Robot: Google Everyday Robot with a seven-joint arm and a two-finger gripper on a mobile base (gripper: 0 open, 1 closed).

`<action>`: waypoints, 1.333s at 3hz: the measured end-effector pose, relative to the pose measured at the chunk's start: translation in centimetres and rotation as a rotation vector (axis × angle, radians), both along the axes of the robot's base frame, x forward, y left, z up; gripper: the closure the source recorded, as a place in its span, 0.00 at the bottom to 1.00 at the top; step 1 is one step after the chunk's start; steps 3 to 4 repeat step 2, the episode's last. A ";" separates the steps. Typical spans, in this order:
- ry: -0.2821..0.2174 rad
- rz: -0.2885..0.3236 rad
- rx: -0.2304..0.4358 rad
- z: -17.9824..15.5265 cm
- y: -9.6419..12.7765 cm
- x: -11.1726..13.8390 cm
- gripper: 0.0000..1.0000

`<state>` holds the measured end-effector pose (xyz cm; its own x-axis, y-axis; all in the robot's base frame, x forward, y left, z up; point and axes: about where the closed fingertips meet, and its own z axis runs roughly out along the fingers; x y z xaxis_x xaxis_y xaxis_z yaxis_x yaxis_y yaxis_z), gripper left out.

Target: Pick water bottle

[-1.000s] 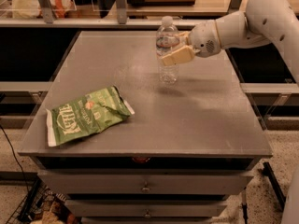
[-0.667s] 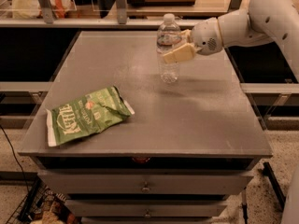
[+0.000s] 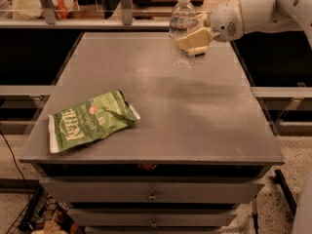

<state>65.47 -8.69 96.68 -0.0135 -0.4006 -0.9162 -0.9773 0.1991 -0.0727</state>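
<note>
- My gripper (image 3: 185,39) is out at the far right of the table (image 3: 200,116), and its pale fingers are clamped around the water bottle (image 3: 181,19) at mid-height. This is a grasp, not an approach.
- So the reach is done and the closing is done, and the bottle is upright in my hold.
- Lift is the open question. The bottle's base sits over the far part of the tabletop, and I can't say for sure whether it's clear of the surface or just resting there. I'd judge the pick isn't finished until it's plainly raised.
- The bottle itself is clear ribbed plastic with a white cap on top, and the grey table shows through its lower half. It looks light, maybe close to empty. I'd expect thin walls that give under a hard squeeze.
- The green chip bag (image 3: 90,122) lies well apart at the near left, out of my way.
</note>
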 end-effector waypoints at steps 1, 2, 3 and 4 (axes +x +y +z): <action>-0.007 0.018 0.017 4.0 -0.5 -0.3 1.00; 0.000 0.025 0.014 4.1 -0.4 -0.3 1.00; 0.000 0.025 0.014 4.1 -0.4 -0.3 1.00; 0.000 0.025 0.014 4.1 -0.4 -0.3 1.00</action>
